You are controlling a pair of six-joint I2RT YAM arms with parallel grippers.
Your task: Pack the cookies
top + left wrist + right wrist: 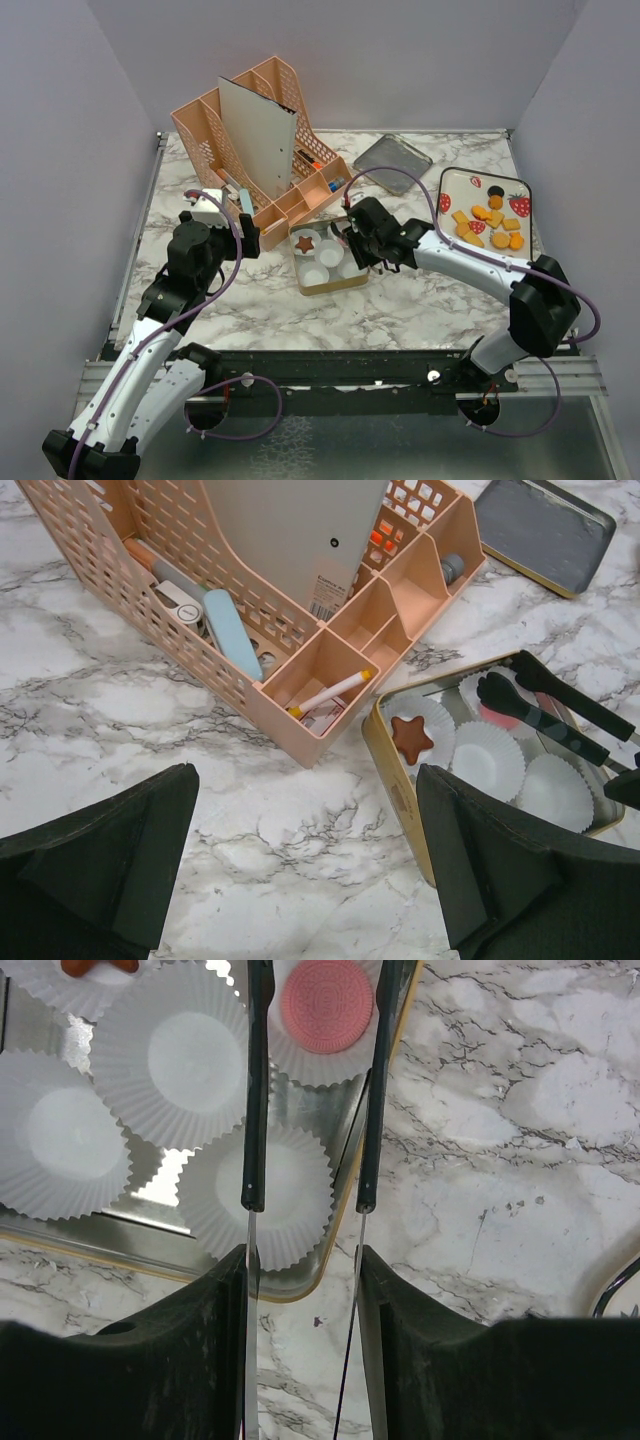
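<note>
Orange cookies (487, 225), top view: heaped on a tray (458, 200) right of the tin (335, 288) and well apart from it; a brown star (304, 243) lies inside the tin.
Handling: probably light, stiff, small and smooth. Pinch one across its edges, gently, since it could skid or flip.
Right tool (345, 240), top view: over the tin's back right part.
Lid (392, 157), top view: behind the tin, off the line to the tray.
Left tool (300, 880), left wrist view: jaws wide apart, holding nothing, over bare table (150, 700) left of the tin.
Organizer (250, 600), left wrist view: just beside the tin's back left corner, so it crowds any reach from that side.
Cups (487, 762), left wrist view: thin paper, in the tin; likely to crumple or lift if nudged.
Right tool, right wrist view: fingers (256, 1110) apart, one on each side of the pink cookie (323, 1005), which lies flat in a cup in the tin; no squeeze shows.
</note>
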